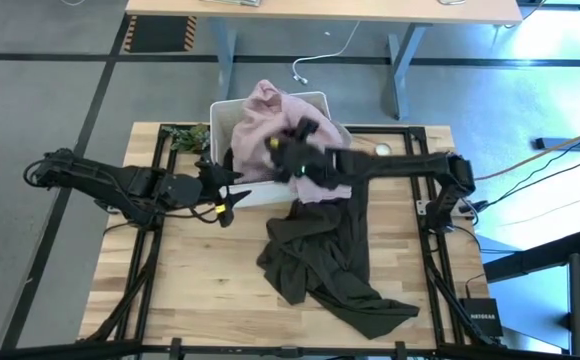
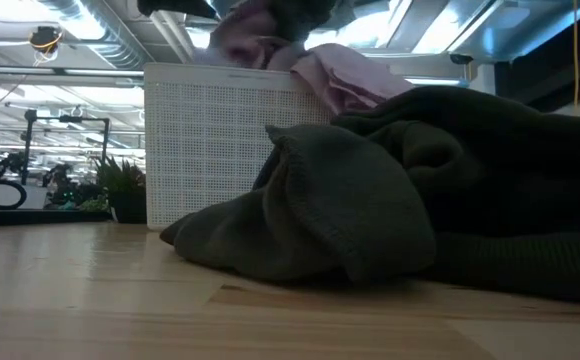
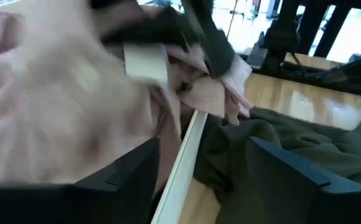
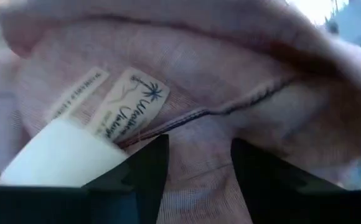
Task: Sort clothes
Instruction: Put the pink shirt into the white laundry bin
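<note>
A dusty pink garment (image 1: 270, 115) is heaped on the white bin (image 1: 315, 100) at the table's far middle. My right gripper (image 1: 292, 155) reaches over the bin from the right and is part open at this pink garment (image 4: 187, 93). A dark olive-grey garment (image 1: 320, 255) lies spread on the table in front of the bin, its upper end leaning against the bin's near wall. My left gripper (image 1: 225, 198) is open at the bin's near left corner, with the bin's rim (image 3: 183, 162) showing between its fingers. A bit of dark cloth (image 1: 228, 160) shows at the bin's left side. The other clothes are hidden. My right gripper is part open before a fold of the pink garment beside its sewn-in label (image 4: 131, 106), with cloth showing in the gap between the two fingers (image 4: 146, 171). It comes level from the table's right, over the bin. Part of the garment hangs below the gripper (image 3: 215, 93) over the bin's near rim; the rest lies on the bin.
A small green plant (image 1: 185, 135) stands at the table's far left beside the bin. A small round thing (image 1: 382, 150) lies to the right of the bin. Bare wood (image 1: 190, 290) shows on the near left of the table.
</note>
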